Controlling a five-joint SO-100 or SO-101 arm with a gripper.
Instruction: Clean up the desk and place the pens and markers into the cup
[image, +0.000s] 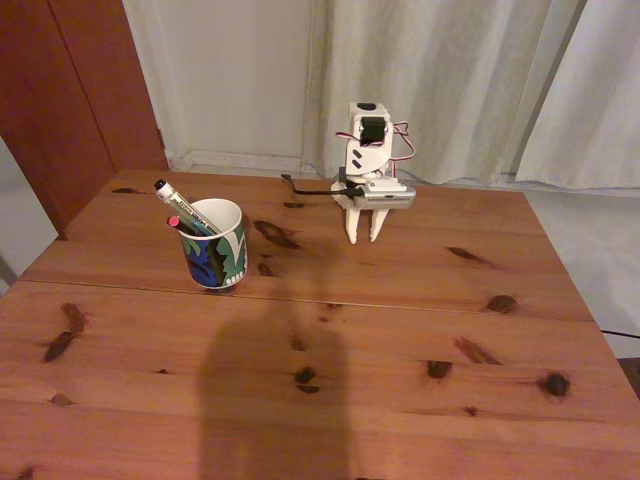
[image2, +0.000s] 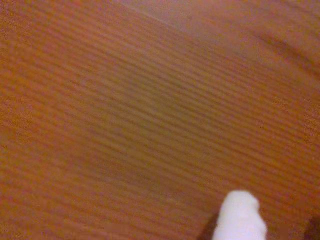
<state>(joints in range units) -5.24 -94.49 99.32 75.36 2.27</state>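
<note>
Resting folded near the desk's (image: 400, 300) far edge, end effector (image: 365, 236) tips down, slightly parted, empty; pens (image: 185, 210) already in cup (image: 215, 250); judged finished, nothing left

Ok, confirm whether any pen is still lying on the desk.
No: in the fixed view the pens stand in the cup, and the desk holds no loose pen.

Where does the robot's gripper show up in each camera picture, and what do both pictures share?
Fixed view: the gripper is at upper centre, tips down on the desk, right of the cup.
Wrist view: one white fingertip pokes in at the bottom edge, right of centre.
Shared landmark: the reddish-brown wood grain of the desk.
</note>
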